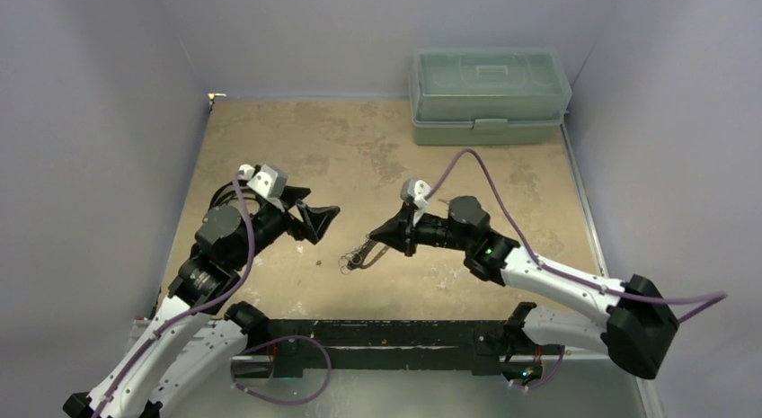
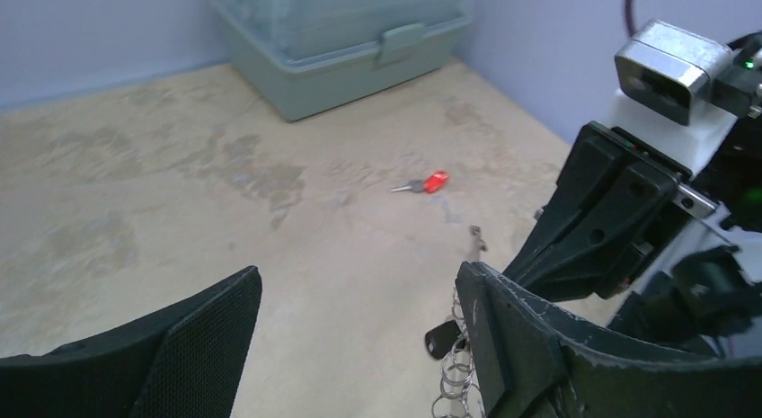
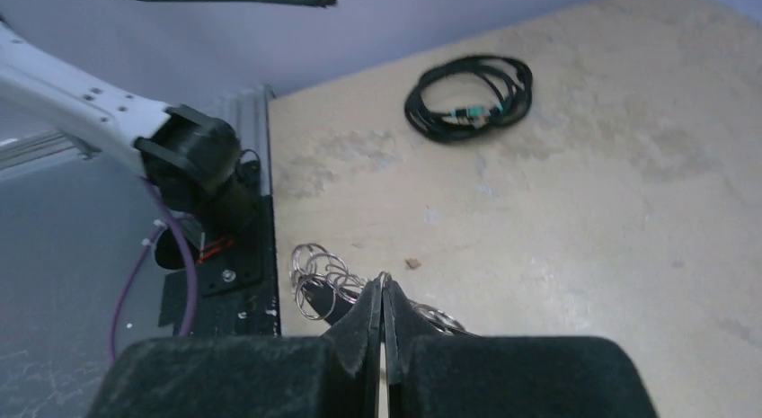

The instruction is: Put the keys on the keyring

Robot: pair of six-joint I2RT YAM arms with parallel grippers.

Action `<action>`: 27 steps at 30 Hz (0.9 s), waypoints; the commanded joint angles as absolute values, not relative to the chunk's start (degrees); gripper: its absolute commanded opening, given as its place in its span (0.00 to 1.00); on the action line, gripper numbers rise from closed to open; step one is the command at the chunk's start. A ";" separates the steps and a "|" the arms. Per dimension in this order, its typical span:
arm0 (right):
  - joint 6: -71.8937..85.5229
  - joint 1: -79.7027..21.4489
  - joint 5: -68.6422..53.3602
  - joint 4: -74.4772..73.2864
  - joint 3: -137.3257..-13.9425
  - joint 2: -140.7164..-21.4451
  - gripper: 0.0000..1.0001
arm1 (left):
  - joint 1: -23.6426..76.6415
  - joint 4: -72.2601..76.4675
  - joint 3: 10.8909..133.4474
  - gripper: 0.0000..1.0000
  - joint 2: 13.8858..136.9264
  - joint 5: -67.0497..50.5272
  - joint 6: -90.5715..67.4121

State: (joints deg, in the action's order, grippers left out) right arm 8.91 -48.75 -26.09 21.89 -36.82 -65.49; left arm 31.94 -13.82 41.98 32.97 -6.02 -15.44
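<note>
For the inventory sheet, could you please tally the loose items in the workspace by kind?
red-headed key: 1
keyring: 1
coiled black cable: 1
green lidded box: 1
Total: 4

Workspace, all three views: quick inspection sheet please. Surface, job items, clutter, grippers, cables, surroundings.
Surface: tan table, stained and blotchy.
Job's things: red-headed key lying loose on the table, apart from both grippers; keyring pinched in the right gripper, rings fanning out to either side.
Clutter: small brown crumb beside the keyring; closed green toolbox in the far right corner.
Grippers: left gripper open, nothing between its fingers; right gripper shut on the keyring.
Cables: coiled black cable lying on the table; purple cables along both arms.
Surroundings: plain grey walls on three sides; nothing else seen.
</note>
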 commanded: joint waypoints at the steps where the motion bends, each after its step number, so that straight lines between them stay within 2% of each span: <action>1: 8.11 -48.87 -31.54 37.86 -31.78 -57.90 0.00 | 31.73 -3.35 40.01 0.79 31.32 -21.92 -16.60; 9: 16.73 -48.87 -39.37 65.41 -22.59 -52.13 0.00 | 31.68 16.10 32.35 0.56 26.21 -35.96 -23.53; 15: 26.05 -48.87 -42.56 85.83 -19.93 -55.82 0.00 | 31.90 28.88 27.26 0.49 26.01 -43.43 -28.83; 19: 28.78 -48.87 -44.51 89.86 -21.52 -58.51 0.00 | 32.13 34.46 24.32 0.43 25.14 -45.47 -30.52; 27: 34.43 -48.87 -42.57 97.55 -23.33 -62.91 0.00 | 32.89 39.12 21.79 0.40 25.11 -46.44 -31.80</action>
